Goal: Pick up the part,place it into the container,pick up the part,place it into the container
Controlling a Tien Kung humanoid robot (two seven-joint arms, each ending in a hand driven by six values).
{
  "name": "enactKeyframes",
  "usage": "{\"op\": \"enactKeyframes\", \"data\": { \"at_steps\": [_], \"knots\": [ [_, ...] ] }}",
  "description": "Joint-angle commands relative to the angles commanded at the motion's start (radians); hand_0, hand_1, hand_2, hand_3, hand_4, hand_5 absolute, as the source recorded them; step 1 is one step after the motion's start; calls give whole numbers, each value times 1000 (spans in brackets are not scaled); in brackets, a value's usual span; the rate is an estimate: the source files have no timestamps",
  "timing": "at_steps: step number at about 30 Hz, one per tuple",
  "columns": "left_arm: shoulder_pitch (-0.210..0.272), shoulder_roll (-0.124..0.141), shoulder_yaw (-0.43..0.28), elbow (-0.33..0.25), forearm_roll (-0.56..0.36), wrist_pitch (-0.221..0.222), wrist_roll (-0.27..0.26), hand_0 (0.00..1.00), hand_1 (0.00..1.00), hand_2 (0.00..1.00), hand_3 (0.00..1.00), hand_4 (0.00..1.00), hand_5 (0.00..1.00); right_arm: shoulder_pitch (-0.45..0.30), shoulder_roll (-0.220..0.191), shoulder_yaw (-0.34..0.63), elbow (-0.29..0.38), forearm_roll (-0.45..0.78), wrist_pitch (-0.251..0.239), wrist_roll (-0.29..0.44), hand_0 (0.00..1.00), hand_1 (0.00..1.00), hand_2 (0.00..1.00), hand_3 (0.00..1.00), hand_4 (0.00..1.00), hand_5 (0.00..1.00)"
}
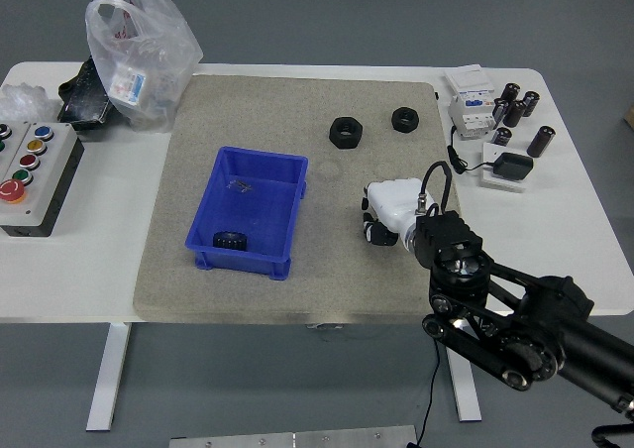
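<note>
Two black hex nut parts lie on the grey mat, one [345, 131] at centre back and one [404, 119] to its right. The blue container [248, 185] stands at mid-left of the mat, with one black part [229, 241] in its near end. My right hand [379, 222], white-backed with black fingers [374, 233], hovers over the mat to the right of the container and in front of the two nuts. It is apart from both. Its fingers hang down, relaxed, and hold nothing. My left arm is out of view.
A button box [28, 166] sits at the left edge. A plastic bag [139, 47] and a black tray [81, 101] are at back left. Electrical modules [471, 106], black cylinders [520, 111] and an adapter [510, 166] fill the back right.
</note>
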Motion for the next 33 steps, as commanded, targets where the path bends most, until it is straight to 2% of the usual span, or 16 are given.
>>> {"op": "enactKeyframes", "data": {
  "at_steps": [3,4,9,10,17,21,22,27,28,33],
  "knots": [
    [0,0,-1,0,2,0,1,612,605,592,628,623,366,0,-1,14,5,-7,-10,0,225,386,707,734,584,434],
    [0,-1,-1,0,2,0,1,612,605,592,626,620,377,0,-1,18,5,-6,-8,0,223,388,757,800,647,473],
    [-1,-1,0,0,2,0,1,612,605,592,626,620,377,0,-5,16,4,22,32,0,223,388,757,800,647,473],
    [-1,-1,-1,0,2,0,1,612,604,591,625,620,380,-1,-5,13,4,30,43,0,222,384,790,856,713,500],
    [0,-2,-2,0,4,0,1,612,604,592,625,616,387,-2,-5,6,5,53,86,0,218,375,794,863,737,501],
    [-1,-2,-2,0,4,0,0,612,604,592,625,616,387,-2,-8,6,-10,59,86,0,218,375,794,863,737,501],
    [0,-2,-3,0,4,0,0,612,604,593,625,609,398,-2,-8,6,-14,61,83,0,212,367,740,830,748,539],
    [0,-1,-4,0,6,0,0,612,604,593,625,609,398,-3,-9,2,-27,70,79,0,212,367,740,830,748,539],
    [0,-1,-4,0,6,0,0,612,604,593,624,603,405,-4,-9,1,-29,72,78,0,204,348,668,716,544,425],
    [0,-2,-3,0,5,-1,-1,612,604,593,624,603,405,-6,-10,-7,-35,80,75,0,204,348,668,716,544,425]
  ]
}}
